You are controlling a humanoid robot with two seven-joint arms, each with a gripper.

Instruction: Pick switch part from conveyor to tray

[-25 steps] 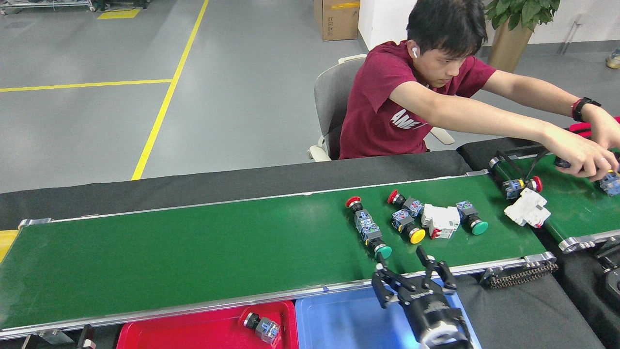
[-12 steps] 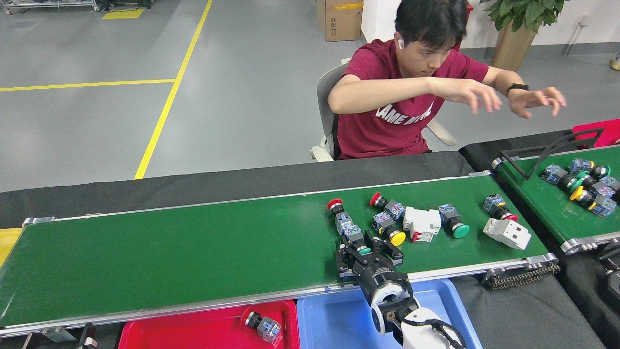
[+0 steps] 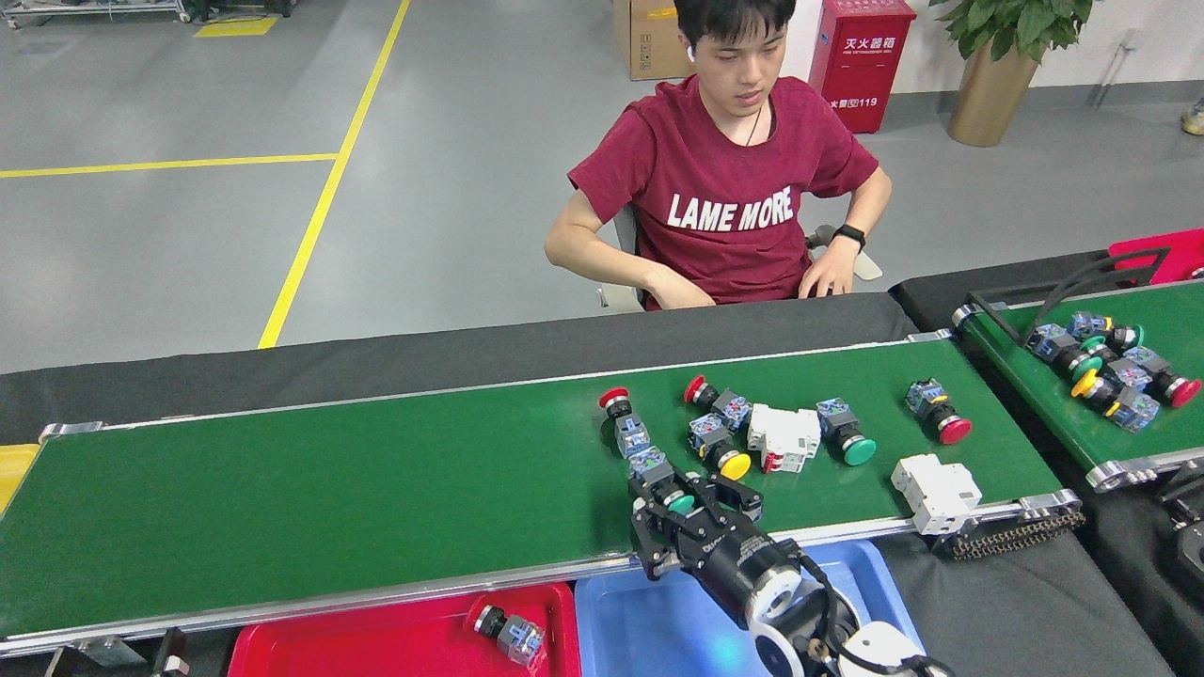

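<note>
At near edge of conveyor (image 3: 329, 498), your right claw (image 3: 685, 506) sits low, fingers closing on green-capped switch part (image 3: 666, 487); whether pinching yet, you cannot judge. Part lies directly between jaws, long axis running away from you, up-left toward red-capped switch (image 3: 621, 418) beyond. Grey-blue body, green button nearest claw. Left claw's fingertips just show at bottom left edge. Blue tray (image 3: 658, 625) lies just behind claw; red tray (image 3: 376, 639) holds one switch.

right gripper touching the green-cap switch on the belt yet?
Cannot tell. In the head view the right gripper has its fingers on either side of the green-cap switch, but its body hides the pads, so neither contact nor gap shows.
</note>
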